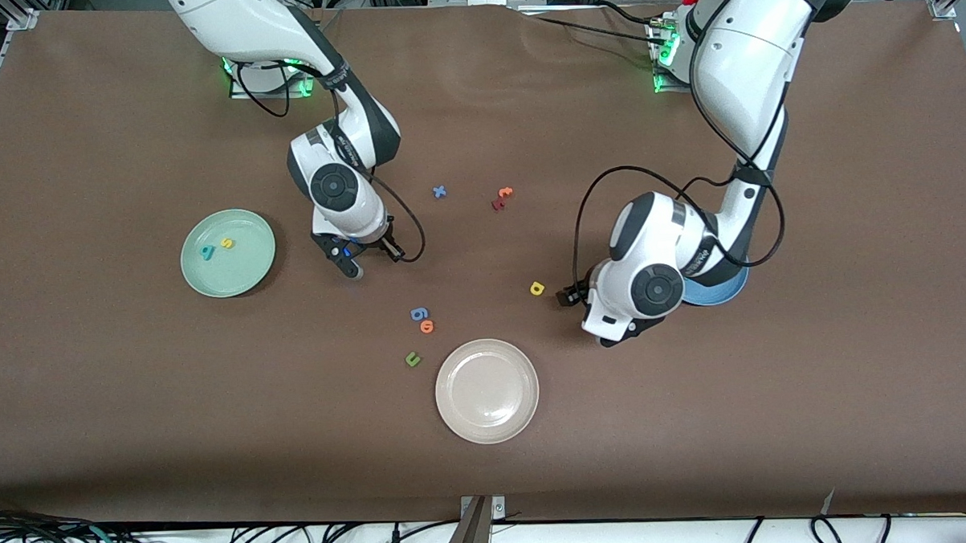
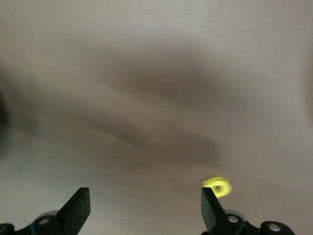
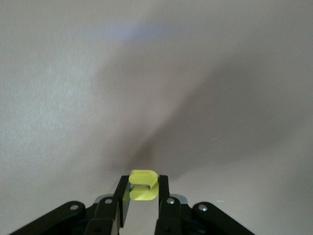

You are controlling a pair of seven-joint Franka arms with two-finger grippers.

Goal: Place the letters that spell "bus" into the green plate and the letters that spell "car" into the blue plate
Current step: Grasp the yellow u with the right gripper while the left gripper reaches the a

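Observation:
The green plate (image 1: 246,272) lies toward the right arm's end and holds a teal b (image 1: 206,251) and a yellow s (image 1: 226,243). Beside it my right gripper (image 1: 358,266) (image 3: 143,188) is shut on a yellow u (image 3: 143,185), just above the table. The blue plate (image 1: 725,293) is mostly hidden under my left arm, so its inside does not show. My left gripper (image 1: 612,339) (image 2: 145,204) hangs open and holds nothing, over bare table between the blue plate and the yellow a (image 1: 537,288) (image 2: 218,186). That letter lies just past one fingertip (image 2: 210,205).
A beige-white plate (image 1: 487,390) sits nearest the front camera. A blue 6-like piece (image 1: 418,313), an orange o (image 1: 427,326) and a green u (image 1: 412,358) lie beside it. A blue x (image 1: 439,192) and red and orange letters (image 1: 502,198) lie nearer the bases.

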